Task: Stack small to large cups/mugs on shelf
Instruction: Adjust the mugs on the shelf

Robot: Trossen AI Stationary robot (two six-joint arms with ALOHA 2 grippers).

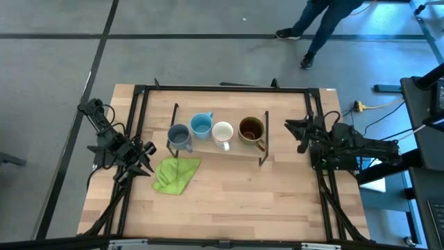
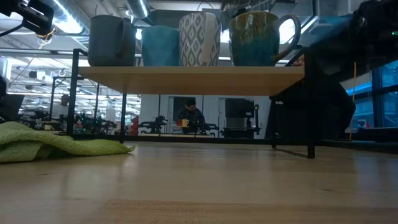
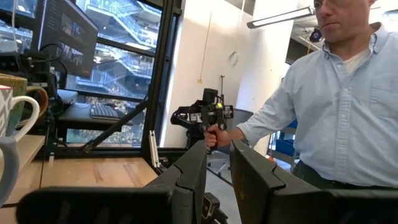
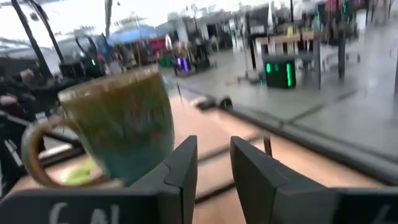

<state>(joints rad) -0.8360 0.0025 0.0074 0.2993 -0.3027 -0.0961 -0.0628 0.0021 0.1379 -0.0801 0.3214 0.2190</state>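
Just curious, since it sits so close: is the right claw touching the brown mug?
Apart. From above, bare shelf and table show between the right claw and the brown mug.

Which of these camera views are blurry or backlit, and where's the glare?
Right wrist view: motion-smeared, the brown mug and room soft. Low view: backlit, the mugs on the shelf dark against bright ceiling lights. Left wrist view: near fingers out of focus. High view: even, sharp.
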